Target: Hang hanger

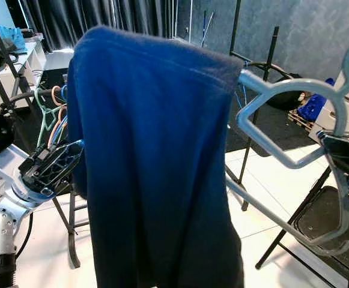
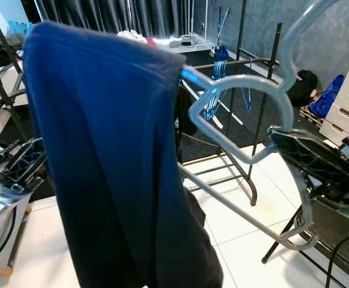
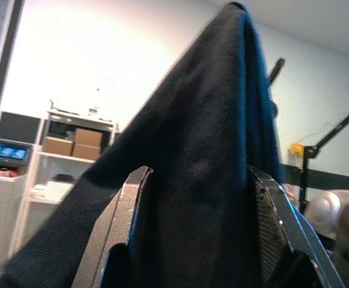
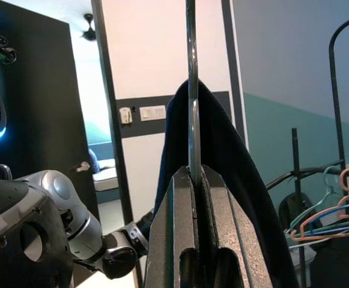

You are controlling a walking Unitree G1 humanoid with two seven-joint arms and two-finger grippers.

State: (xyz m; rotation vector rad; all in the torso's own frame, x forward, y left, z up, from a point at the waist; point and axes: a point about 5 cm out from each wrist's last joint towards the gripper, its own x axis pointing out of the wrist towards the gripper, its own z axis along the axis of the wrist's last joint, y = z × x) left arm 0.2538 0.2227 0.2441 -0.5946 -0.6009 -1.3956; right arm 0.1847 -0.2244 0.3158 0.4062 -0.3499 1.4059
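You are in the carry step: the hanger (image 1: 294, 120), with a blue cloth (image 1: 156, 168) draped over it, is held up in front of the head camera and is not yet on any rail. Your right end effector (image 2: 309, 159) is clamped on the hanger's grey frame near the neck; the right wrist view shows the two fingers (image 4: 174, 240) pressed tight on the thin bar. Your left end effector (image 1: 51, 165) sits at the far side of the cloth, its fingers (image 3: 123, 222) spread with the fabric between them, so it steadies rather than pinches.

The rack (image 2: 246, 66) stands beyond, with other hangers (image 2: 217, 84) on its rail. Next, you likely need to bring the hook above that rail, keep the frame level, and let the left side go before lowering.
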